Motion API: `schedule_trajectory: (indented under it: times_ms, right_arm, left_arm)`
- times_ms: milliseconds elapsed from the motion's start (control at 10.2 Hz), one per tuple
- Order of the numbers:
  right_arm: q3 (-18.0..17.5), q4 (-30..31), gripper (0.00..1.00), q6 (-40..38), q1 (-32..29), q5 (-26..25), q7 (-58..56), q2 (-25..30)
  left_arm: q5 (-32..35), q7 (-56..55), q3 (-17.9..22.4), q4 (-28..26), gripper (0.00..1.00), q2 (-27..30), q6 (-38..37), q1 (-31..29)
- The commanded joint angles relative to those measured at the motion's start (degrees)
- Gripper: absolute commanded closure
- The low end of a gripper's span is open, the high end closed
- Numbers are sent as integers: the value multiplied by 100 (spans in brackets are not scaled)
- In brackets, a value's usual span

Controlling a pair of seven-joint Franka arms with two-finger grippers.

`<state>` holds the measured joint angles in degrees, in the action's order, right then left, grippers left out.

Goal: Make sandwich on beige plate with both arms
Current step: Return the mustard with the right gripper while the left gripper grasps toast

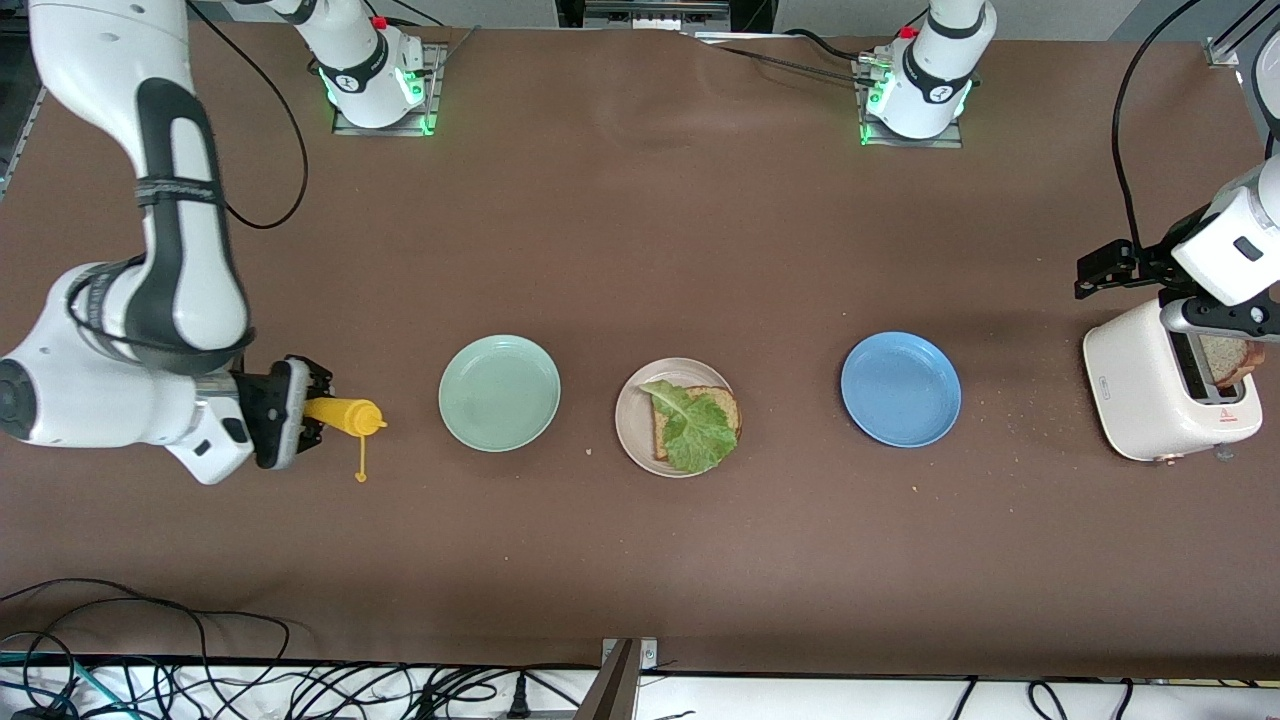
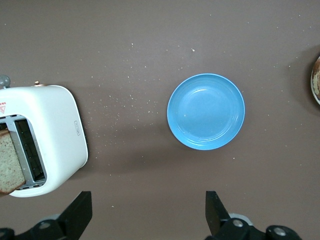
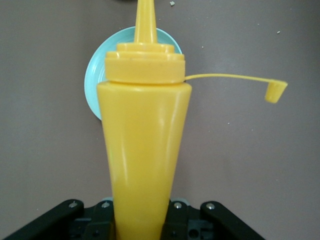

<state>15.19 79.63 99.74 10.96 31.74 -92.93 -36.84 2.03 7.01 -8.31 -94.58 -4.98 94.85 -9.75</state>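
Over table, right pincer [image 1: 318,408] clamps yellow squeeze bottle [image 1: 345,414].

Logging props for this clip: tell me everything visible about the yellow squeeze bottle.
The yellow squeeze bottle looks like glossy plastic, with a tapered body, ribbed collar and pointed nozzle. Its cap hangs off on a thin tether, so the nozzle is uncovered. The right end effector grips its base, holding it tipped sideways, nozzle toward the mint-green plate.
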Motion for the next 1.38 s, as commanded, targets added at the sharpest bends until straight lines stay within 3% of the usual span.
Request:
schedule_trajectory:
  times_ms: [0,197,393,688,885,1278]
  right_arm:
    - [-112,736,100,-208,-601,1004,-1161,238]
    - [-121,1203,100,-454,-1059,1824,-2049,160]
    - [-130,1335,100,-796,-1428,2080,-2657,-33]
    - [-130,1609,100,-1788,-2035,3117,-3712,-752]
    - [-139,1609,100,-1826,-2132,3206,-4231,-1017]
    - [-165,1582,100,-1817,-2106,3636,-5153,-1343]
  left_arm:
    - [166,-33,-4,132,0,-56,-124,35]
    - [192,-16,-4,150,0,-47,-124,-17]
    - [201,-33,22,141,0,-56,-124,-71]
    - [271,-25,48,141,0,-248,-124,-193]
    - [666,605,48,264,0,-469,-107,-361]
    - [667,1030,153,361,0,-933,-80,-1237]
